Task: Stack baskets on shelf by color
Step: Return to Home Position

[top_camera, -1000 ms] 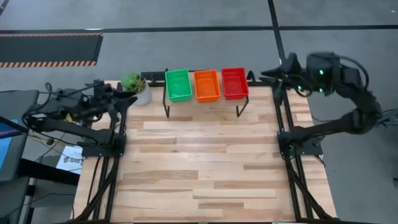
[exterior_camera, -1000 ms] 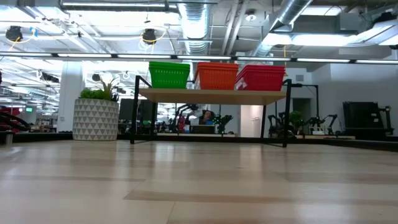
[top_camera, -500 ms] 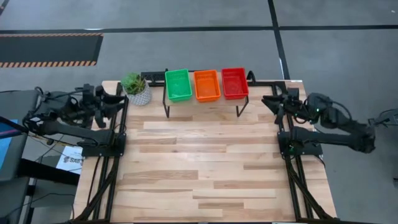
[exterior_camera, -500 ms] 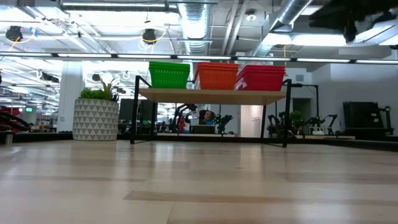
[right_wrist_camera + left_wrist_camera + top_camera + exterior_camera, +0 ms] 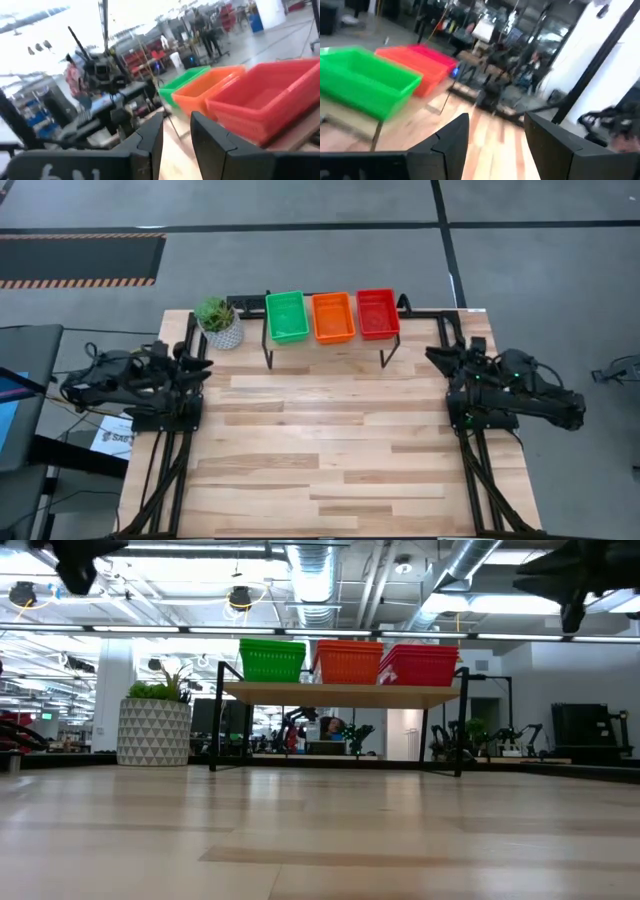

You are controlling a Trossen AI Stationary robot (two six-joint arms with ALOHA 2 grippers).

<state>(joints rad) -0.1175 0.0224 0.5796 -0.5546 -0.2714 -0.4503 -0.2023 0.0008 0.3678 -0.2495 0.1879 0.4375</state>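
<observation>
Pale wooden planks make up the table (image 5: 320,440) I am working over, and it sits on a grey shop floor. At its far edge, the baskets stand in one row on the shelf (image 5: 340,693): the green basket pile (image 5: 286,316) nearest my left arm, the orange basket pile (image 5: 333,316) in the middle, and the red basket pile (image 5: 377,313) nearest my right arm. The piles stand just beside one another. From table height the red pile shows several layered rims and sits slightly askew; I cannot count how many baskets are in each pile.

Neither set of fingers is anywhere near them. The left gripper (image 5: 200,365) is folded high over its base at the table's left edge, well apart from the shelf, with its fingers (image 5: 452,137) spread and nothing between them; the green pile lies beyond its tips. The right gripper (image 5: 435,356) is folded over its base at the right edge, fingers (image 5: 152,132) parted by a narrower gap and also holding nothing; the red pile is closest in its view.

A potted plant (image 5: 220,320) in a patterned white pot stands on the table just left of the shelf. A white printed sheet (image 5: 115,438) lies below the left arm's base; I cannot read its lettering. A black mat with striped edges (image 5: 80,260) lies on the floor beyond.
</observation>
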